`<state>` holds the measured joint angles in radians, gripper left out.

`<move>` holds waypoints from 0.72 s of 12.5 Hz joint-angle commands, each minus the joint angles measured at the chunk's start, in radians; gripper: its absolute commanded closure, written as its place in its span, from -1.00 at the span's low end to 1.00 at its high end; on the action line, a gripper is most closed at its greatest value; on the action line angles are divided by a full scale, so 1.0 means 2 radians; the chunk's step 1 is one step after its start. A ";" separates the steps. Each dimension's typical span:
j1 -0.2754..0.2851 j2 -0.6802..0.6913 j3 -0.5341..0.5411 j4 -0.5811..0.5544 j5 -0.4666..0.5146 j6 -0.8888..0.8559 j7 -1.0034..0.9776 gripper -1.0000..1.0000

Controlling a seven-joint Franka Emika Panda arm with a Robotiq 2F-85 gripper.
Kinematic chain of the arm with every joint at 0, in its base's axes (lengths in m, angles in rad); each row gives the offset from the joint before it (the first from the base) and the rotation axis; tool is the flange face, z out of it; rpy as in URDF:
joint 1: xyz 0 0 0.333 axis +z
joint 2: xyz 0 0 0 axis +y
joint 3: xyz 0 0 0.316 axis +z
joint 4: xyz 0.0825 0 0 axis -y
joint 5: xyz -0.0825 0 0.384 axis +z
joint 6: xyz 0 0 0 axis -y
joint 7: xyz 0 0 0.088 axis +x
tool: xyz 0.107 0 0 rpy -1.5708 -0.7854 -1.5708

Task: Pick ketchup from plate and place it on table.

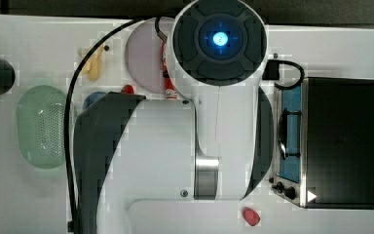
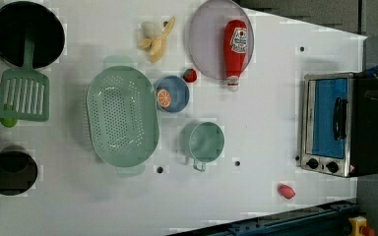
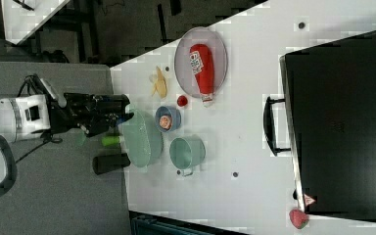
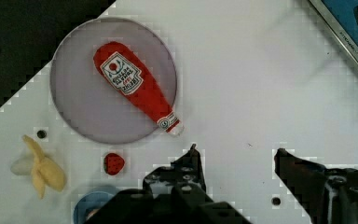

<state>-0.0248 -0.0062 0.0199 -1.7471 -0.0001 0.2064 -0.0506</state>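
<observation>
— Where's my claw?
— Your gripper (image 4: 235, 151) hangs spread wide, empty, above bare table (image 4: 261, 70).
— And beyond?
— The ketchup (image 4: 135, 88) lies on the plate (image 4: 74, 102), cap overhanging the rim toward my fingers, long axis slanting away.

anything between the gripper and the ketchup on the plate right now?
Nothing visible. In the wrist view the open gripper hangs over bare white table, beside the slim red ketchup bottle lying on the pale lilac round plate. The small red strawberry piece sits off to the side, clear of that gap.
</observation>
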 commanded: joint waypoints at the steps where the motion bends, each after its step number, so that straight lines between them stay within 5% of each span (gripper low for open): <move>1: -0.047 -0.068 0.024 -0.047 0.012 -0.053 0.030 -0.59; 3: -0.045 -0.061 0.026 -0.047 0.012 -0.052 0.030 -0.99; 9: -0.033 0.013 0.044 -0.047 0.012 -0.002 0.022 -1.00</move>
<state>-0.0939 -0.0291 0.1035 -1.8271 0.0208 0.1859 -0.0372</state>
